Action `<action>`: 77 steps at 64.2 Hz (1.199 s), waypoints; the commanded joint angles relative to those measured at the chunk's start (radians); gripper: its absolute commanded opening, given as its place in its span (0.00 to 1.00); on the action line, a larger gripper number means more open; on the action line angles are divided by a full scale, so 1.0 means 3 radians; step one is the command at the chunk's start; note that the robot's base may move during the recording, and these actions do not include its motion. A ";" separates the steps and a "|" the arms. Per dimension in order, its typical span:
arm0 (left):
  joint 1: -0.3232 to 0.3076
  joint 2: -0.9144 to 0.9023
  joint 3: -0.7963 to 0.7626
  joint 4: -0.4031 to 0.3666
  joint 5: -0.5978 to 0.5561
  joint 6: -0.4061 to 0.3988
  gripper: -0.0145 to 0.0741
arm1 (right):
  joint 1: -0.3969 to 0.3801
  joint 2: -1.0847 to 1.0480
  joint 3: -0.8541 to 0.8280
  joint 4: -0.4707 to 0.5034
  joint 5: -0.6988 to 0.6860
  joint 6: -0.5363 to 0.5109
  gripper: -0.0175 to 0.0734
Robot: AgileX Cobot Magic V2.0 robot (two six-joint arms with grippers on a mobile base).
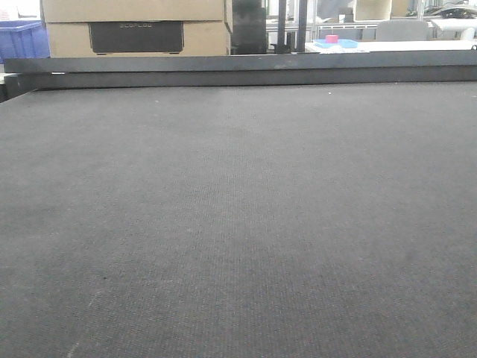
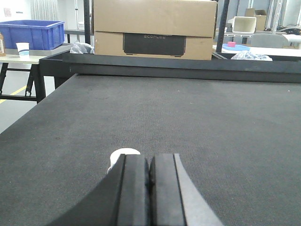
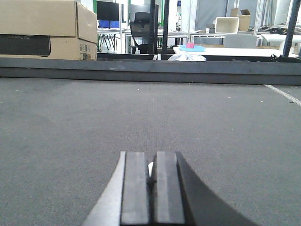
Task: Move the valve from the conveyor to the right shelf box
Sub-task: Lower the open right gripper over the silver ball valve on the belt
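L tool [image 2: 149, 162] & R tool [image 3: 151, 160] seen closed above dark grey woven conveyor belt [image 1: 238, 224]. White round obj [image 2: 123, 152] seen just beyond L tool.

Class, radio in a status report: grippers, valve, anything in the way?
Left gripper shut, right gripper shut, nothing seen held. No valve clearly in view on the conveyor. Small white round thing beside left gripper, unidentifiable.
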 commanded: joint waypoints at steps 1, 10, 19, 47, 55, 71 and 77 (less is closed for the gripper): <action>0.0003 -0.0015 -0.0012 -0.0012 -0.0084 0.0000 0.04 | -0.0010 -0.0012 0.0000 -0.0006 -0.0054 -0.0032 0.01; 0.0003 -0.0015 -0.0012 -0.0012 -0.0084 0.0000 0.04 | -0.0010 -0.0012 0.0000 -0.0006 -0.0054 -0.0032 0.01; 0.0003 -0.0015 -0.0012 -0.0012 -0.0084 0.0000 0.04 | -0.0010 -0.0012 0.0000 -0.0006 -0.0054 -0.0032 0.01; 0.0003 -0.0015 -0.0012 0.0009 -0.0227 0.0000 0.04 | -0.0010 -0.0012 0.0000 -0.0006 -0.0054 -0.0032 0.01; 0.0003 -0.0015 -0.0012 0.0009 -0.0255 0.0000 0.04 | -0.0010 -0.0012 0.0000 -0.0006 -0.0144 -0.0032 0.01; 0.0003 -0.0015 -0.0724 0.0009 0.0621 0.0000 0.04 | -0.0010 -0.0012 -0.0597 0.0015 0.0247 -0.0032 0.01; 0.0003 0.0049 -0.1142 0.0009 0.1135 0.0000 0.04 | -0.0010 0.0009 -0.0945 0.0015 0.0506 -0.0032 0.01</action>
